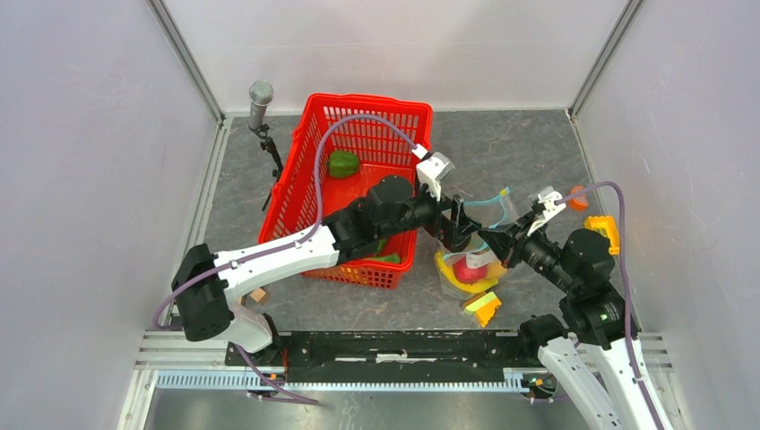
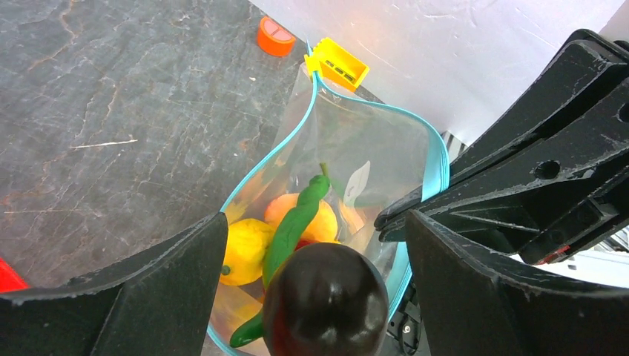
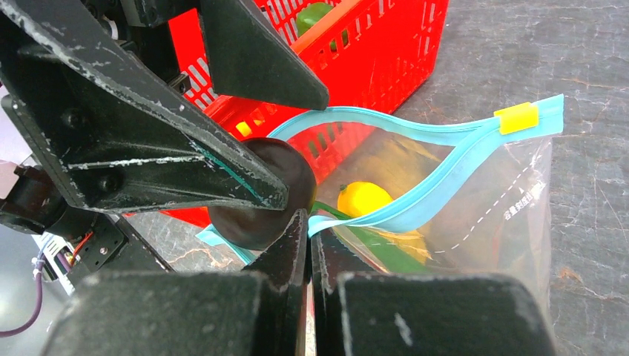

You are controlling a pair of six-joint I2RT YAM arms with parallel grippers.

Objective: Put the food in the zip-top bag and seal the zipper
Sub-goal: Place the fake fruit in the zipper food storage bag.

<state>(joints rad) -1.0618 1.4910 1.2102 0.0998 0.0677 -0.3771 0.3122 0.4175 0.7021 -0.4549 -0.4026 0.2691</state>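
Eggplant [image 2: 326, 300] hangs in parted left gripper [image 2: 315, 222] over zip-top bag [image 2: 371, 148] mouth; right gripper [image 3: 308, 222] pinches zipper [image 3: 430, 204]

The top external camera looks down from high behind the near edge over the whole table [image 1: 520, 152], while the two wrist cameras face each other at close range, sharing the zip-top bag [image 2: 371, 148] mouth and the eggplant [image 2: 326, 300].

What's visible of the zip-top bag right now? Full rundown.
The zip-top bag is clear, crinkly plastic with a light blue zipper and yellow slider at one end. It stands beside the red basket, mouth gaping. The right gripper, shut, pinches its rim. Inside: yellow fruit, green pepper. A dark eggplant sits at the mouth, between the fingers of the open left gripper.
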